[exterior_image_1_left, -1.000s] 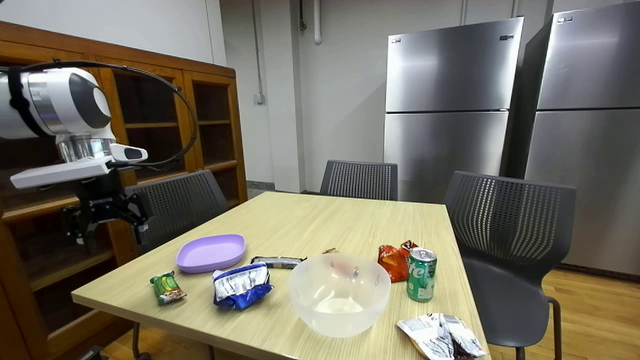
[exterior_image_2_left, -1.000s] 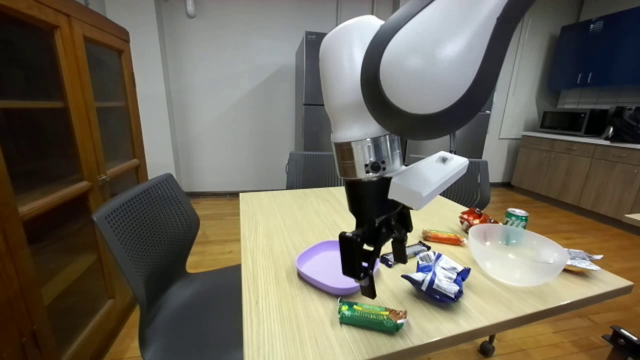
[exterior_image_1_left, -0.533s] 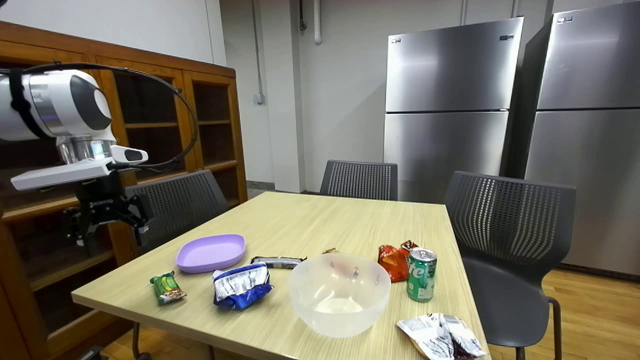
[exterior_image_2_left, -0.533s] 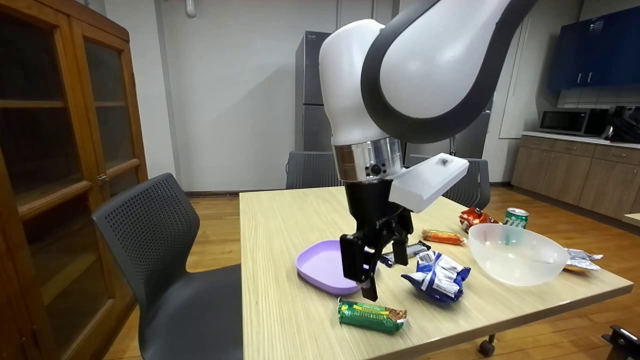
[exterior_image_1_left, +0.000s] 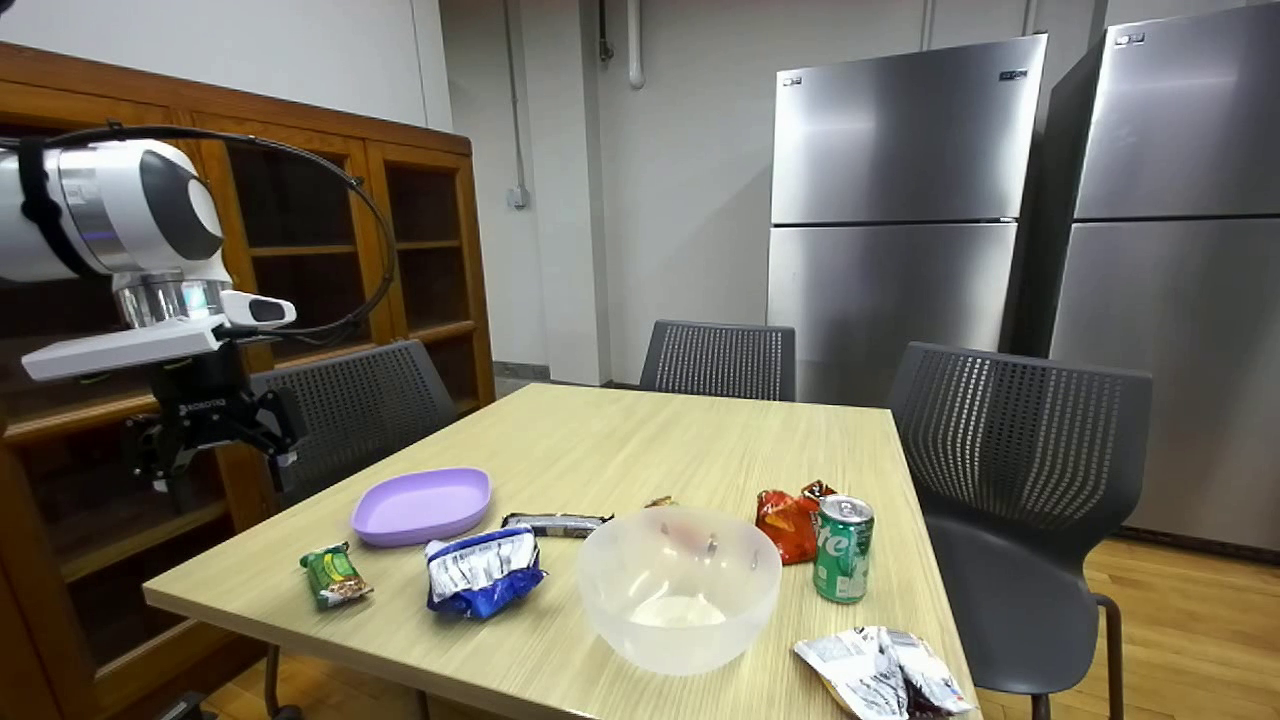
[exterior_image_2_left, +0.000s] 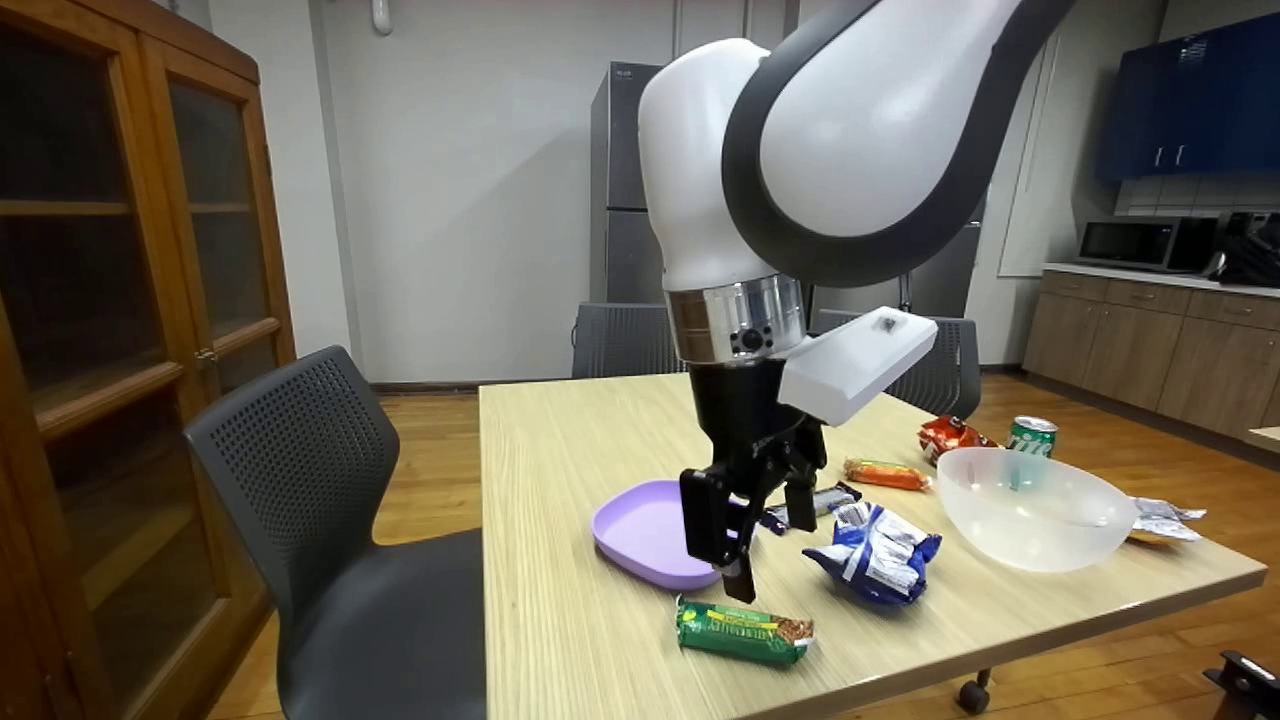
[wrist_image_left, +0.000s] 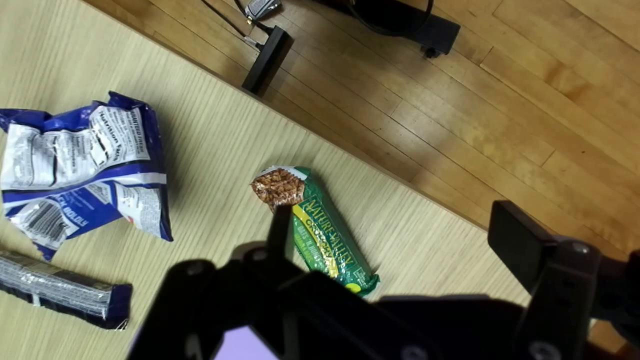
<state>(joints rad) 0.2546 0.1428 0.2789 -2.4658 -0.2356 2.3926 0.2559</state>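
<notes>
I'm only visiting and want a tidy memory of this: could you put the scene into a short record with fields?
Gripper: open, holding nothing
Nearest thing: seemingly the green bar, not touched
Also near: plate, blue bag, dark bar
Farther off: orange bar, bowl, red bag, can, silver bag
Surface under them: table
Room: chairs, fridges

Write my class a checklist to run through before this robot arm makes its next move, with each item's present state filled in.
1. Pincer open: ok, its jaws stand well apart.
2. Pincer unloaded: ok, nothing is gripped.
3. Green bar centred between the jaws: not ok, one jaw partly covers it in the wrist view.
4. Blue packet apart from the green bar: ok, a gap shows between them.
5. Purple plate resting flat on the table: ok.
6. Exact height of the pincer above the bar: cannot tell.
</notes>
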